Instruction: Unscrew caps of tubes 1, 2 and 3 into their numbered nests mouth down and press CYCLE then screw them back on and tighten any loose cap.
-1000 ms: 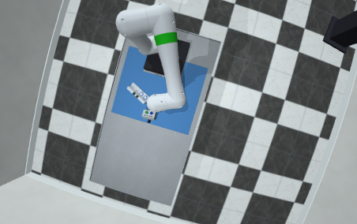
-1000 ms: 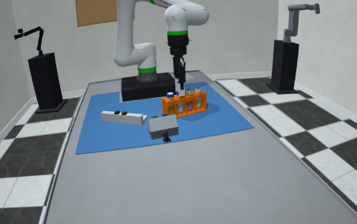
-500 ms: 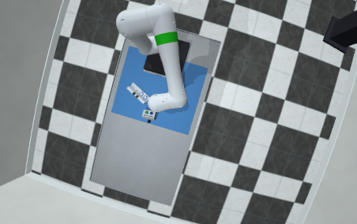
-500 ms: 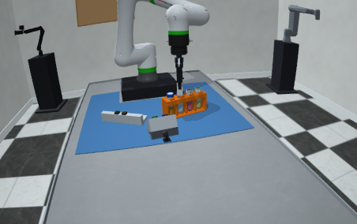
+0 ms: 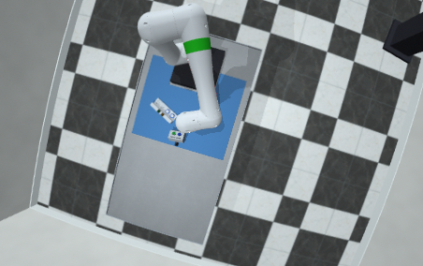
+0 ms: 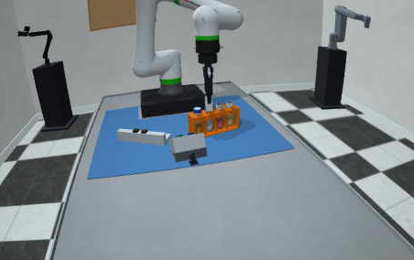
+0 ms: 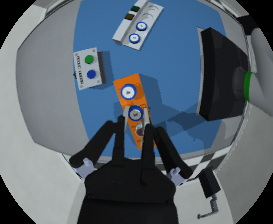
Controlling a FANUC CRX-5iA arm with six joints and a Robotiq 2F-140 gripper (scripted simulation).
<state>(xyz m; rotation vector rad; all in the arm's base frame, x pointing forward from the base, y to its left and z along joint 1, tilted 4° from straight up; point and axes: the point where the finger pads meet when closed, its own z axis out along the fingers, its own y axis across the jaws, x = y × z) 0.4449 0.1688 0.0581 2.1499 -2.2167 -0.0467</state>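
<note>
The orange decapping station (image 6: 214, 123) (image 7: 128, 90) stands on the blue mat (image 6: 127, 157). My gripper (image 6: 208, 102) (image 7: 135, 112) points straight down over the second tube from the left in the exterior view, which is tube 3, and is shut on its blue cap (image 7: 140, 129). The neighbouring end tube bears a blue cap (image 6: 198, 110) (image 7: 135, 113). The other two tubes (image 6: 223, 120) show no cap. The white cap tray (image 7: 151, 10) (image 5: 157, 105) holds two blue caps (image 7: 141, 26) (image 7: 134, 38) in neighbouring nests. In the top view the arm hides the station.
The small key desk (image 6: 188, 146) (image 5: 177, 136) (image 7: 80, 70) carries the green key (image 7: 88, 59) and the blue key (image 7: 91, 75), in front of the station. The tray's console (image 6: 142, 135) lies left of it. The arm's black base (image 6: 172, 102) (image 7: 220, 72) stands behind the station.
</note>
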